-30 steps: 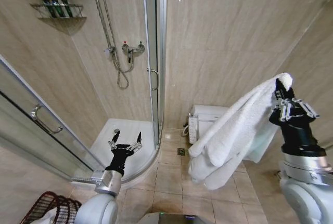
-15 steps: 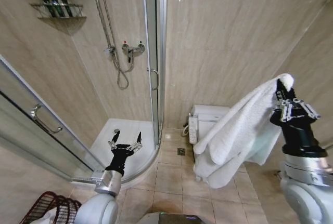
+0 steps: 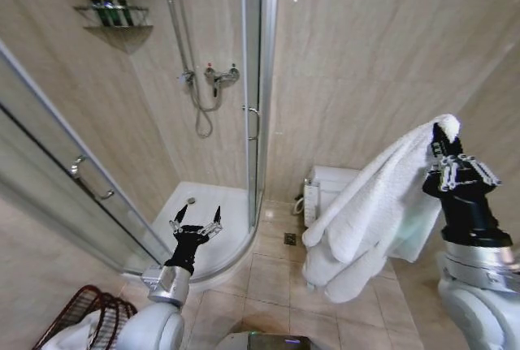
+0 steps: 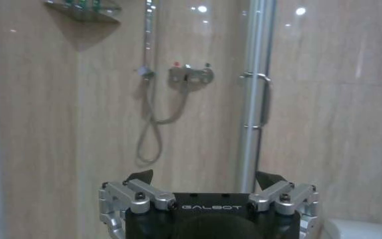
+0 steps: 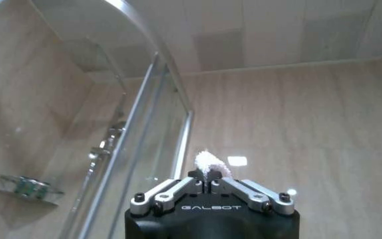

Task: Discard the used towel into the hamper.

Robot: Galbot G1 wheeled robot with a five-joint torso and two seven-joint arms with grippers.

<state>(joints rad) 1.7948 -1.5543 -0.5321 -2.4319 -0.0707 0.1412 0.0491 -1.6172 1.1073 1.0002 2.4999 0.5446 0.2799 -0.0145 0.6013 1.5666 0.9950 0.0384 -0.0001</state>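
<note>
A white towel point(image 3: 370, 212) hangs in long folds from my right gripper point(image 3: 443, 140), which is raised high at the right and shut on the towel's top corner. A tuft of the towel point(image 5: 208, 163) pokes out between the closed fingers in the right wrist view. The hamper point(image 3: 85, 316), a dark reddish-brown wire basket, sits on the floor at the bottom left, partly cut off by the frame edge. My left gripper point(image 3: 195, 226) is held low at the left, pointing straight ahead, open and holding nothing.
A curved glass shower enclosure point(image 3: 256, 106) with a white tray point(image 3: 207, 220) is ahead at the left. A toilet point(image 3: 329, 187) stands behind the hanging towel. Tiled floor point(image 3: 272, 277) lies between the shower and the towel.
The whole head view has shifted: the shower and the hamper now sit further right in the frame, so the camera has turned left. The towel still hangs from the right gripper.
</note>
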